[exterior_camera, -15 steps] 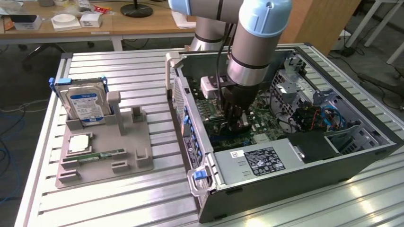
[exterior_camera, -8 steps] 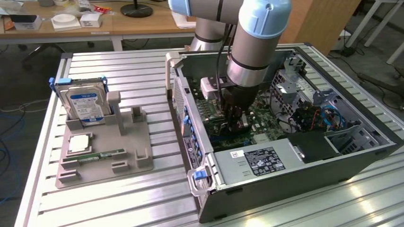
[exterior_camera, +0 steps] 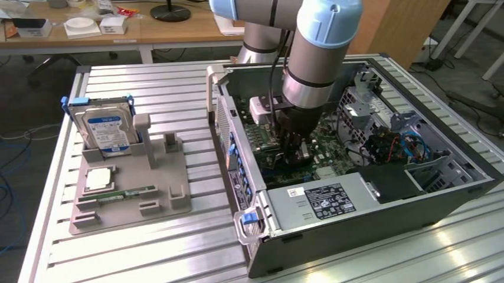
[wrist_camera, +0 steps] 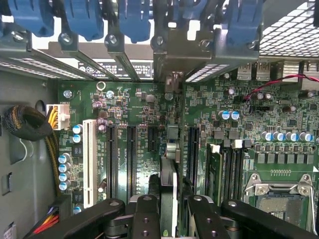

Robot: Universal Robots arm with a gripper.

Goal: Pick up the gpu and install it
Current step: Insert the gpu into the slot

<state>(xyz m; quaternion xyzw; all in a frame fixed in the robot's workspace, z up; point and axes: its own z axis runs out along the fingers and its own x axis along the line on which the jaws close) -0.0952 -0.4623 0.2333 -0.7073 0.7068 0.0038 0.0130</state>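
Observation:
My gripper (exterior_camera: 290, 146) reaches down inside the open computer case (exterior_camera: 236, 153), over the green motherboard (exterior_camera: 315, 159). In the wrist view the gripper (wrist_camera: 169, 211) is part open around the gpu (wrist_camera: 168, 172). The card stands on edge between the two black fingers (wrist_camera: 144, 214), running away from them toward the rear of the case. Its silver end bracket (wrist_camera: 174, 55) sits at the row of rear slot openings. The card lies along the line of the black expansion slots (wrist_camera: 131, 159), low over the board; I cannot tell whether its edge touches a slot.
Blue slot latches (wrist_camera: 134, 20) line the case's rear. A RAM stick (wrist_camera: 214, 169) and the CPU socket (wrist_camera: 279, 194) flank the card. Cables (wrist_camera: 30, 127) lie by the case wall. Outside, a grey fixture (exterior_camera: 169, 194) holds a hard drive (exterior_camera: 106, 130) and a small RAM stick (exterior_camera: 126, 193).

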